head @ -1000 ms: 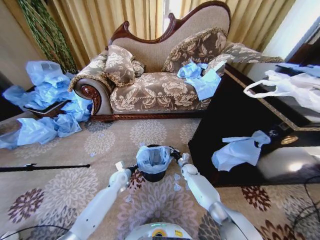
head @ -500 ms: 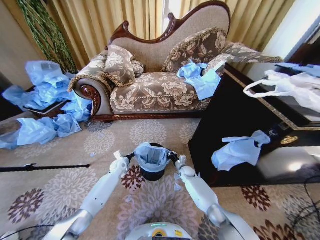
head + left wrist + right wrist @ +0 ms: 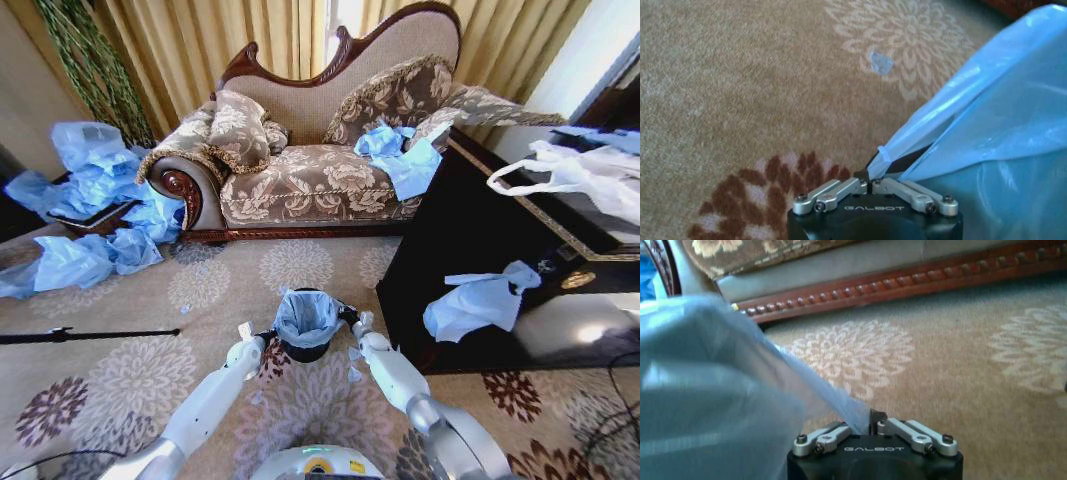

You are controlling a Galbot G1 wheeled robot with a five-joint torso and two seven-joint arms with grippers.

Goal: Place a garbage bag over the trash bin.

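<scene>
The glossy black bin (image 3: 305, 345) is seen on the flowered carpet (image 3: 130, 380) before the sofa (image 3: 320, 150), lined with the thin, crinkly blue bag (image 3: 306, 316). The left gripper (image 3: 871, 181) is pinched shut on the bag's rim at the bin's left side. The right gripper (image 3: 870, 421) is clamped on the opposite edge, apparently; the film there is blurred. A loose plastic scrap (image 3: 881, 62) is shown on the carpet by the left wrist camera.
</scene>
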